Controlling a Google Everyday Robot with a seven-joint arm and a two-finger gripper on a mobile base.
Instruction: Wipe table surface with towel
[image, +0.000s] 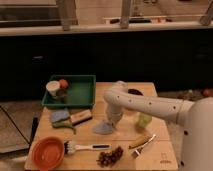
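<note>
A grey-blue towel (103, 128) lies crumpled on the wooden table (165, 155), left of its middle. My gripper (111, 121) points down at the end of the white arm (150, 106) and rests on the towel's right edge. The arm reaches in from the right, bends at an elbow near the table's back and drops onto the towel.
A green tray (82, 95) at the back left holds a cup (52, 89) and an orange item (63, 83). Left of the towel lie a blue sponge (59, 116) and a wooden brush (80, 117). Along the front are an orange bowl (47, 150), a dish brush (86, 147), grapes (110, 156) and a banana (137, 142). A green fruit (144, 120) sits right of the arm.
</note>
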